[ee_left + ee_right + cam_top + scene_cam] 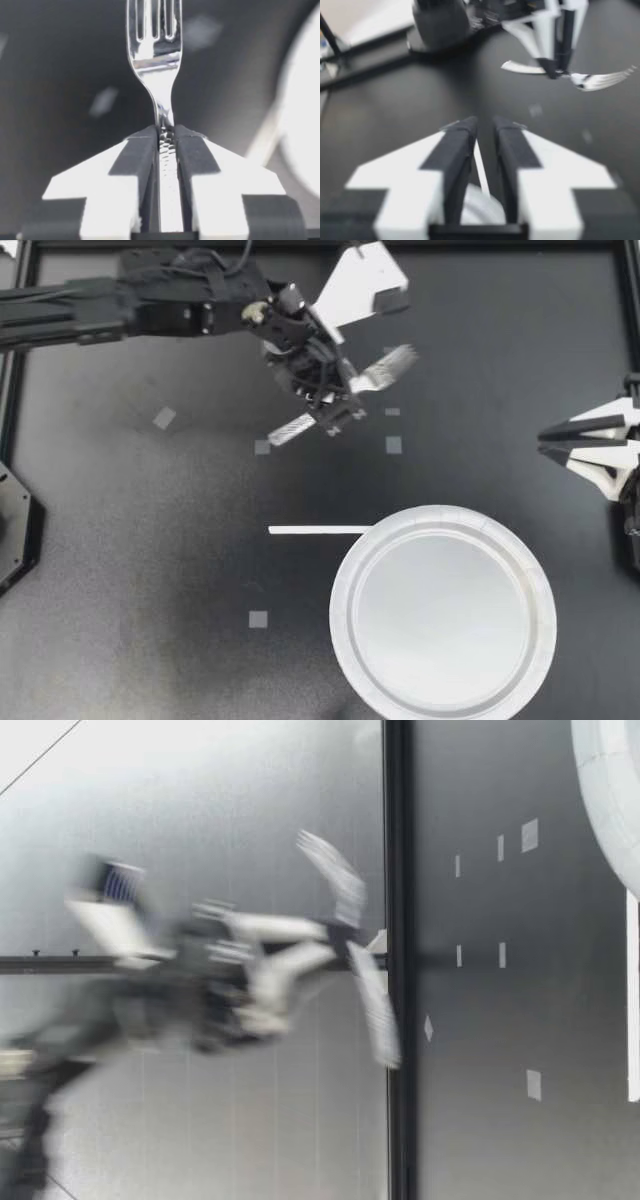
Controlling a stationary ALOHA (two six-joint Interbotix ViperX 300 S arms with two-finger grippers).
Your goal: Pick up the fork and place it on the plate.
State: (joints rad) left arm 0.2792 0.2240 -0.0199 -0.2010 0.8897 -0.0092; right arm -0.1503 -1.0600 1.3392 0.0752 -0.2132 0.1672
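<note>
My left pincer (pixel 335 405) is clamped on the neck of the slim, shiny metal fork (pixel 372 378). In the left wrist view both black pads press the textured handle from either side, and the tines (pixel 152 30) point straight ahead of the pincer. The low view, though blurred, shows the fork up in the air, clear of the dark desk (pixel 150 540).

Seen from above, the fork's long axis runs on a slant, with the tines out past the pincer on one side and the handle end on the other. Just beyond, a thin white strip (pixel 318 530) lies flat on the desk, its end meeting the rim of the round white paper plate (pixel 342 610).

The plate sits to my right of the fork and well apart from it, so I judge the carry goes by way of my right pincer.

Farthest off, my right pincer (pixel 542 441) sits at the desk's edge, fingers partly open and holding nothing.

No writing is legible anywhere.
</note>
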